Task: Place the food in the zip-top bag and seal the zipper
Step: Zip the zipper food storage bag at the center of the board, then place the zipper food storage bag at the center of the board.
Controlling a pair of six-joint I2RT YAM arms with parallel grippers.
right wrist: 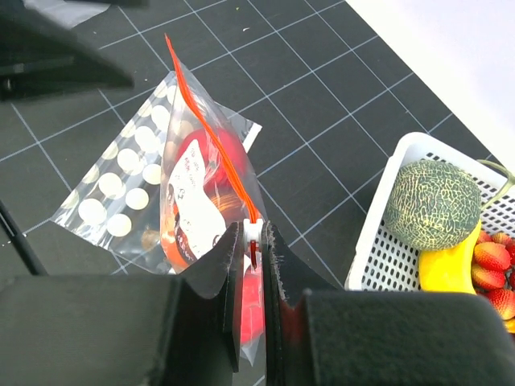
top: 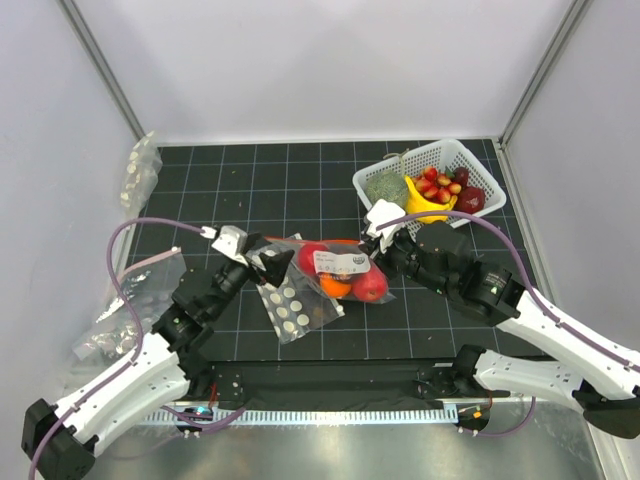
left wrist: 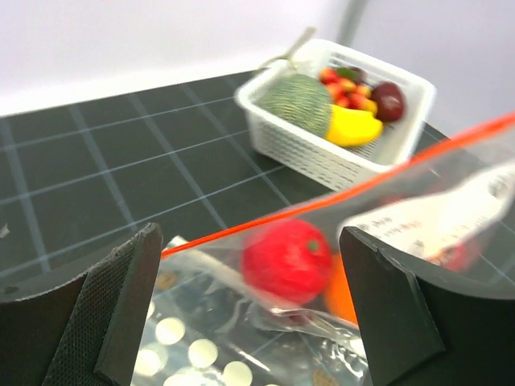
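Observation:
The zip-top bag (top: 345, 265) is at mid-table, its mouth edge raised. It holds two red balls (top: 368, 287) and an orange ball (top: 335, 287). The red-orange zipper (right wrist: 211, 137) runs along its top edge. My right gripper (right wrist: 252, 241) is shut on the white slider (right wrist: 253, 232) at the zipper's right end. My left gripper (left wrist: 249, 305) is open at the bag's left end. Its fingers (left wrist: 137, 305) stand wide apart, and the bag with a red ball (left wrist: 287, 259) shows between them, untouched. The zipper (left wrist: 338, 197) crosses that view.
A clear bag of white discs (top: 290, 310) lies under and in front of the zip-top bag. A white basket (top: 470, 158) at back right holds a green melon, a banana and small fruits. More clear bags (top: 130, 310) lie along the left wall.

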